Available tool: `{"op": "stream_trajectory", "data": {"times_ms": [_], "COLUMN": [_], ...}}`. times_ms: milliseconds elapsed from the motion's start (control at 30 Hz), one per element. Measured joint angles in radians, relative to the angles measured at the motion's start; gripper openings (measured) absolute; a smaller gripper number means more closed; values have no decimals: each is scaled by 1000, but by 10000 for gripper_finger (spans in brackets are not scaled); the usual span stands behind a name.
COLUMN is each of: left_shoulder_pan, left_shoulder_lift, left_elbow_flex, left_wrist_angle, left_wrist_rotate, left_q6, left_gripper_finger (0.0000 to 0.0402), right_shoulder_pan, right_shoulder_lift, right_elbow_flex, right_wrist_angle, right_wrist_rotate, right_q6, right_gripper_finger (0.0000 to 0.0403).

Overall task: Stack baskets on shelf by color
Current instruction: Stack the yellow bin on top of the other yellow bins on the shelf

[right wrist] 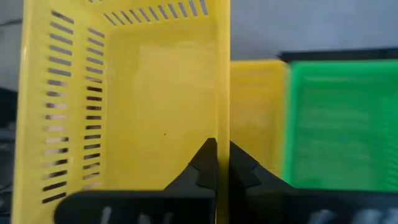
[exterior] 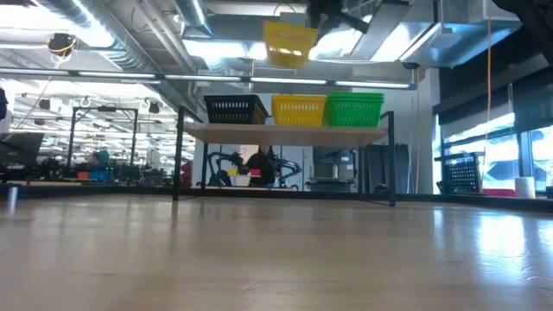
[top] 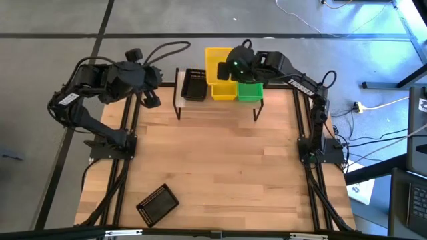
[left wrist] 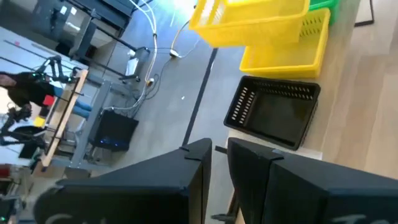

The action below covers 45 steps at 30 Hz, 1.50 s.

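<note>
We are looking down on a light wooden tabletop [top: 220,167] in a grey-floored workshop, cables lying beyond its far edge. At the far edge the shelf [top: 217,107] is standing on thin black legs, carrying a black basket [top: 194,85], a yellow basket [top: 225,91] and a green basket [top: 250,91] in a row, left to right. From the low view we are seeing these three sitting side by side on the plank, black [exterior: 234,110], yellow [exterior: 299,111], green [exterior: 354,110]. The right gripper [right wrist: 222,163] is pinching the side wall of a second yellow basket [top: 217,65], fingers clamped tight on the rim, and is holding it in the air above and just behind the row; the low view is showing it [exterior: 289,43] hanging clear over the shelf. The left gripper [left wrist: 216,168] is hovering beside the shelf's left end, near the black basket, fingers nearly together with a thin gap, holding nothing. Another black basket [top: 157,204] is lying alone near the front-left of the table, well apart from the shelf.
</note>
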Motion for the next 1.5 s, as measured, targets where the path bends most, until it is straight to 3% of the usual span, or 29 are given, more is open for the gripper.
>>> {"op": "stream_trajectory", "data": {"times_ms": [133,400,767,1300,1500], "left_shoulder_pan": [16,45,46,46,46], "left_shoulder_lift": [-1,-1,-1,-1,-1], "left_elbow_flex": [0,0,0,0,0], "left_wrist_angle": [-1,-2,10,12,12], "left_wrist_rotate": [68,177,179,178,178], "left_q6": [21,35,57,58,58], "left_gripper_finger": [47,47,47,47,47], "right_shoulder_pan": [-22,-49,-103,-130,-133], "right_shoulder_lift": [4,6,8,7,5], "right_elbow_flex": [0,-1,-176,-305,-345], "right_wrist_angle": [-104,-129,-51,47,85], "right_wrist_rotate": [13,15,-68,-169,-168], "right_q6": [59,61,53,2,-4], "right_gripper_finger": [0,0,0,0,23]}}
